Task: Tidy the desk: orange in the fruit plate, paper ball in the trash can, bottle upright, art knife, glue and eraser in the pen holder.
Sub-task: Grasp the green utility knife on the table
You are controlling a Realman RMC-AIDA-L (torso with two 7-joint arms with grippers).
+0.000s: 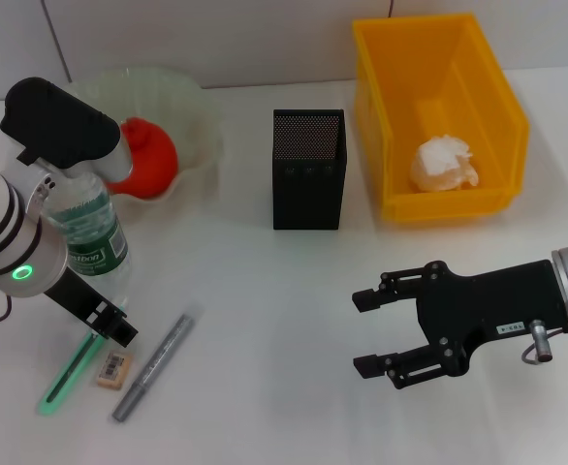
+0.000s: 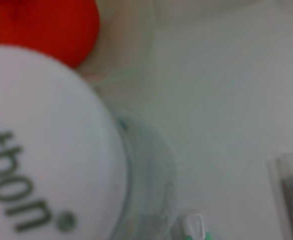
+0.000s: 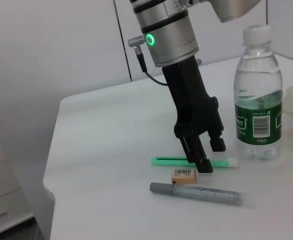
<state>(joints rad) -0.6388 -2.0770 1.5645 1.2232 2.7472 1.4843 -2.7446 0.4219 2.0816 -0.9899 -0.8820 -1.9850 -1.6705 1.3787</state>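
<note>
The water bottle [image 1: 90,237] stands upright at the left, apart from my left gripper; its white cap [image 2: 36,150] fills the left wrist view. My left gripper [image 1: 111,325] is open and empty, its tips just above the green art knife [image 1: 69,376], as the right wrist view [image 3: 210,157] shows. The eraser [image 1: 114,369] and the grey glue stick [image 1: 154,366] lie next to the knife. The orange [image 1: 150,158] lies in the clear fruit plate [image 1: 192,107]. The paper ball [image 1: 444,165] lies in the yellow trash bin [image 1: 373,116]. My right gripper [image 1: 366,332] is open and empty at the front right.
The black mesh pen holder [image 1: 308,170] stands at the middle back, between the plate and the bin. The table's left edge shows in the right wrist view, beyond the knife.
</note>
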